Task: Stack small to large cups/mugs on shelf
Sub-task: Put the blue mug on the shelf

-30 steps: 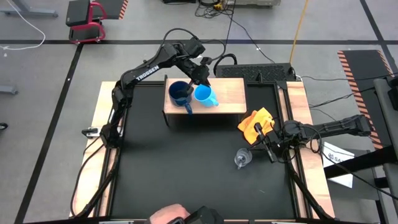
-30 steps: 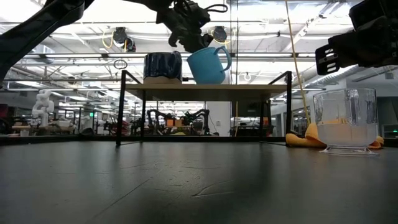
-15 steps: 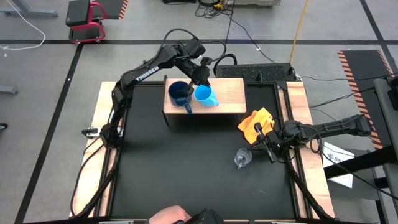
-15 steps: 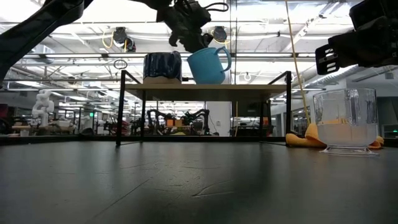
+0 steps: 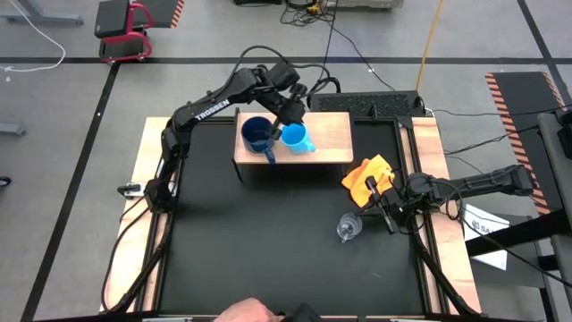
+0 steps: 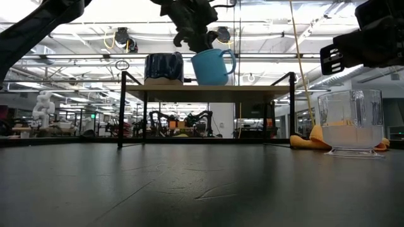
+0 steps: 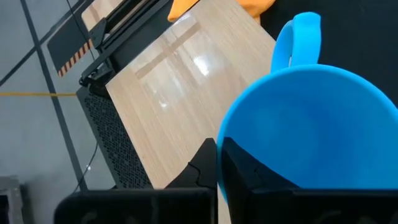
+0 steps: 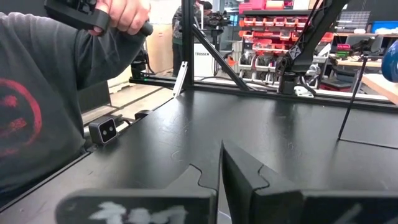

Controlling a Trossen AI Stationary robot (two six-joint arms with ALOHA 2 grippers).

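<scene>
The light sky-blue mug (image 5: 295, 137) stands upright on the shelf (image 5: 332, 134), handle toward the right; it also shows in the low view (image 6: 213, 67). The dark navy-blue mug (image 5: 256, 133) sits on its base on the shelf's top board just left of it. My left gripper (image 5: 289, 116) is shut on the light blue mug from above. The small clear glass cup (image 5: 347, 228) stands on the black table top at the right. My right gripper (image 5: 382, 211) is shut and empty, just right of the glass cup. My left gripper holds the light blue mug by its rim (image 7: 221, 140), about a quarter turn from the handle (image 7: 297, 37). One finger (image 7: 242, 177) is inside the mug and one outside. The fingers come from above, slanting down. The mug is upright, its base at the shelf's top board (image 6: 252, 89); resting or just clear, I cannot tell.
An orange-yellow cloth (image 5: 368, 177) lies on the table between the shelf and my right gripper. A person shows in the right wrist view, one hand (image 8: 121, 14) on a dark handle. Pale wooden planks (image 5: 431, 170) border the black table top.
My left gripper has shifted slightly toward the table's right edge with the light blue mug, which was tilted and now stands more upright over the shelf.
</scene>
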